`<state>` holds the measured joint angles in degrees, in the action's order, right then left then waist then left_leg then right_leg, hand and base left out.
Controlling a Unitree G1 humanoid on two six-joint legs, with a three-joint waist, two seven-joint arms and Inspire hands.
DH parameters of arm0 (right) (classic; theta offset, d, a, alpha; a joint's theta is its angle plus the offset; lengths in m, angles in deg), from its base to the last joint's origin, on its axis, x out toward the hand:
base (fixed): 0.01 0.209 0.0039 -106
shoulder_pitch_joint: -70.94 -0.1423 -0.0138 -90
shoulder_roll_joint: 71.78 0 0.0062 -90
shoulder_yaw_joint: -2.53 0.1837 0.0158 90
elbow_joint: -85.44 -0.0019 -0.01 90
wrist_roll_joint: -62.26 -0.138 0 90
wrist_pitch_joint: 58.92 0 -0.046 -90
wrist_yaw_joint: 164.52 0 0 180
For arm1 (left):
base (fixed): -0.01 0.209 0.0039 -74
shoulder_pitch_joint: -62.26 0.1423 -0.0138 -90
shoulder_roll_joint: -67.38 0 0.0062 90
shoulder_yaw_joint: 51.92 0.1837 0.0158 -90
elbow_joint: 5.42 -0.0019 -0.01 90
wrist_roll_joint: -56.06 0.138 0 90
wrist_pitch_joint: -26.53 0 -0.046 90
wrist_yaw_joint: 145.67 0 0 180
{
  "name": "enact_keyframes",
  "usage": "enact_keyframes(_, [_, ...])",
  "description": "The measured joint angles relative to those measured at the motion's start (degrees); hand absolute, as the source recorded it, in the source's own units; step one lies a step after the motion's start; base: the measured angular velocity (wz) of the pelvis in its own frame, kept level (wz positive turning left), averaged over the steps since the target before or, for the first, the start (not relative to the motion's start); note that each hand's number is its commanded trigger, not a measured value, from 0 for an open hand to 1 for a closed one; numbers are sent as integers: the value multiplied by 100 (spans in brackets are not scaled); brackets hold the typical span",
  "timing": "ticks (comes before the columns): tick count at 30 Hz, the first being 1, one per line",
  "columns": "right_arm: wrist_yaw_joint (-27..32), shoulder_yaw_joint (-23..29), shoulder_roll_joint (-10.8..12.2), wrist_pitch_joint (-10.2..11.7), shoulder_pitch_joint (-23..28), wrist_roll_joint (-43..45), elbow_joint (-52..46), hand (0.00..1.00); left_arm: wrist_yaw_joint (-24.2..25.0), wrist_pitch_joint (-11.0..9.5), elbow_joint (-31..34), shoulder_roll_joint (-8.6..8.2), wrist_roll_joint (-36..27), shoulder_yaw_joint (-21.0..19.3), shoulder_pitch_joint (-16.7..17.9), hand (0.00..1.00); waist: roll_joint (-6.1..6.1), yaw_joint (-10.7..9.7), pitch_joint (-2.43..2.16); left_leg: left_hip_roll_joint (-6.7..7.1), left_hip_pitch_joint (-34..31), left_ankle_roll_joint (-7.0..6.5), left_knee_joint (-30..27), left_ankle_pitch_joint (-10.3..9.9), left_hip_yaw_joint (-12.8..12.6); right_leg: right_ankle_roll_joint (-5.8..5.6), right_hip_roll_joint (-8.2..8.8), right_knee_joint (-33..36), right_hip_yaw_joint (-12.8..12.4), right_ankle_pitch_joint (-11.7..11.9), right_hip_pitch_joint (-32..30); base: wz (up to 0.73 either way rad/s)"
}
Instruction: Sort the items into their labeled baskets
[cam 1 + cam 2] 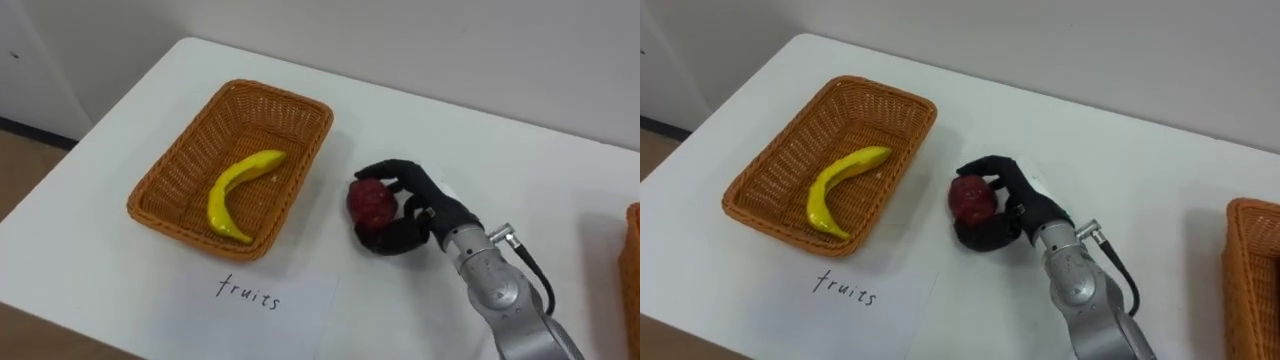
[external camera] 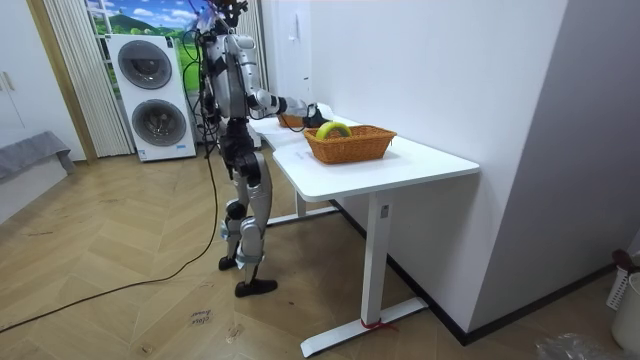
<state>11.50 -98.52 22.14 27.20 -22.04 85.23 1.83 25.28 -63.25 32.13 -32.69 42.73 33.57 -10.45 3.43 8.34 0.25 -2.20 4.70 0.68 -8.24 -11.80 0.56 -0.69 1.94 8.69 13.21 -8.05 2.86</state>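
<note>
A dark red apple [image 1: 371, 202] sits just right of the fruit basket [image 1: 190, 165], and my right hand [image 1: 412, 212] is shut on it, fingers over its top and thumb below; I cannot tell if it rests on the white table [image 1: 120, 120]. The same red apple [image 1: 973, 199] and right hand [image 1: 1012, 213] appear in the right eye view. A yellow banana [image 1: 239, 189] lies in the wicker fruit basket [image 1: 790, 160]. In the room view I stand at the table's end, right arm stretched over it toward the basket [image 2: 350, 143].
A paper sheet with a handwritten label [image 1: 250, 293] lies in front of the fruit basket. A second wicker basket [image 1: 1250, 270] sits at the table's right edge. A washer and dryer stack [image 2: 155, 95] stands behind me in the room view.
</note>
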Motion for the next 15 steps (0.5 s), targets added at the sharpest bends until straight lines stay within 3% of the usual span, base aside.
enact_keyframes(3, [5, 311, -48, -2, 0, 73, -250, 100, -6, 11, -76, 15, 1, -126, 6, 0, 59, -60, 26, 1, -5, 0, -8, 0, -30, -2, -4, 0, -47, -2, -9, -5])
enact_keyframes(8, [10, 686, -133, -1, 0, 236, -510, 100, -48, 10, -36, 41, 11, -236, 7, 0, 182, -90, 4, 3, 9, 0, -27, -1, -52, 0, -1, 14, -76, 0, -7, 0])
enact_keyframes(15, [-7, 787, -141, -47, -2, 212, -869, 100, -48, 14, 75, 34, 51, -262, -1, 0, 131, -42, 25, -14, 71, 1, 0, -2, -106, 6, -13, 68, -129, 4, -1, -3])
